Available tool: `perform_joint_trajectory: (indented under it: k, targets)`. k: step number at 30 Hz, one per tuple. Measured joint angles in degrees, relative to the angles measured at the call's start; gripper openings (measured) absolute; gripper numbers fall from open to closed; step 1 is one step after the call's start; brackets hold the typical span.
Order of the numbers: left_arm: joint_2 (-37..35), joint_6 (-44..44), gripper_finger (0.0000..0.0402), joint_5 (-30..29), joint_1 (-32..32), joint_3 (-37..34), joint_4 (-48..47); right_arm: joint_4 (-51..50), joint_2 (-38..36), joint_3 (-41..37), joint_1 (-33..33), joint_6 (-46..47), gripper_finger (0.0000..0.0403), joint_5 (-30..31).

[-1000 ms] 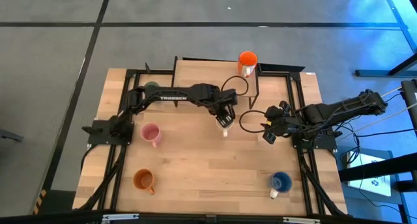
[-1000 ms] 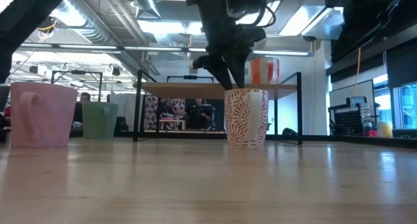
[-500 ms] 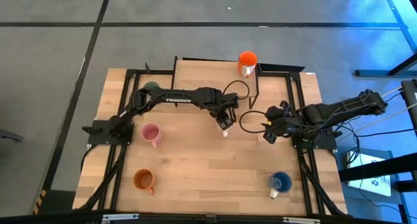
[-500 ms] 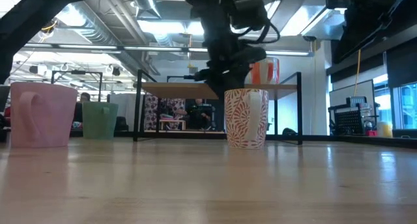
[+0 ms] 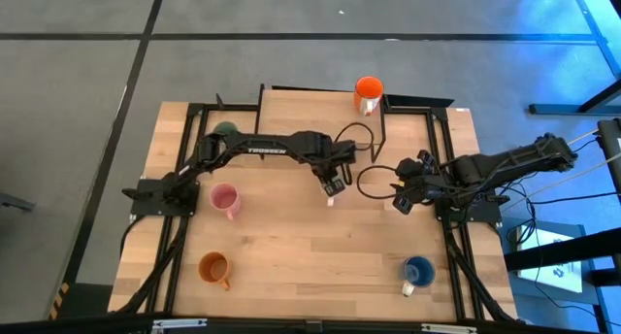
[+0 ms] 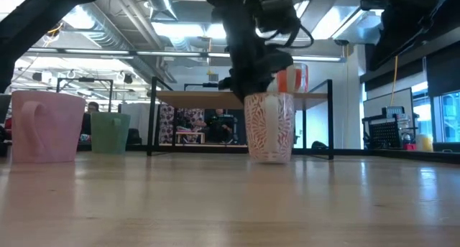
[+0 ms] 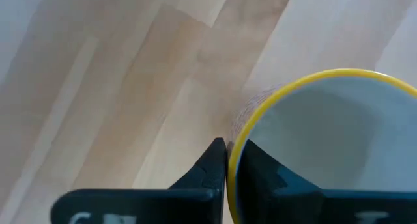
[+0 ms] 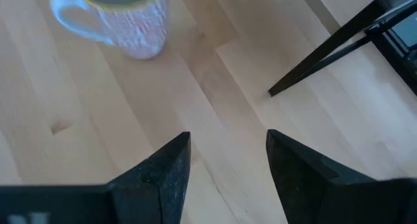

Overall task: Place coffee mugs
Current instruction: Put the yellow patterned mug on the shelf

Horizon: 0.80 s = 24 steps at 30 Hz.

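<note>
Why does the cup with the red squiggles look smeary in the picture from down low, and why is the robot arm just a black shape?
In the low view the white mug looks motion-blurred and tipped, pinched at its rim by the left gripper; bright ceiling lights behind turn the arm into a silhouette. In the left wrist view the mug's yellow rim is sharp while the table is soft.

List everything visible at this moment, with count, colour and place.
White patterned mug: one, yellow rim, table middle, tilted, rim pinched by the left gripper.
Orange-red mug: one, on the raised shelf.
Green mug: one, far left, partly under the left arm.
Pink mug: one, left side.
Orange-brown mug: one, near left.
Blue mug: one, near right.
Shelf: one, wood on black legs, far edge.
Left gripper: shut on the mug rim.
Right gripper: open, right side, waiting.
</note>
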Motion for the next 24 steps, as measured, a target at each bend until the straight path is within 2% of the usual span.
perform_joint_trajectory:
  k: [5,7,10,15,20,24]
  targets:
    - [-2.47,0.82,0.0020,-2.00,0.01,10.39,-8.29,-0.49,-3.55,2.42,0.00,-0.33,0.0186,-0.62]
    - [-2.72,2.12,0.0020,-4.12,0.26,14.95,-11.59,-0.16,-5.44,3.22,0.00,-1.11,0.0186,0.76]
    - [-2.56,3.44,0.0020,-3.93,1.21,21.71,-13.11,-0.07,-8.30,3.47,0.00,-1.58,0.0186,2.63]
    - [-7.31,4.02,0.0019,-2.84,4.32,19.29,-10.82,-0.51,-11.73,3.42,-0.04,-1.49,0.0186,3.86]
    - [-8.49,6.60,0.0019,-6.73,8.38,21.20,-8.70,-2.38,-13.14,3.43,-0.04,-1.53,0.0186,5.42]
    - [-8.53,9.56,0.0019,-5.23,12.59,21.41,-5.21,-5.18,-13.37,3.36,-0.04,-1.39,0.0186,7.82]
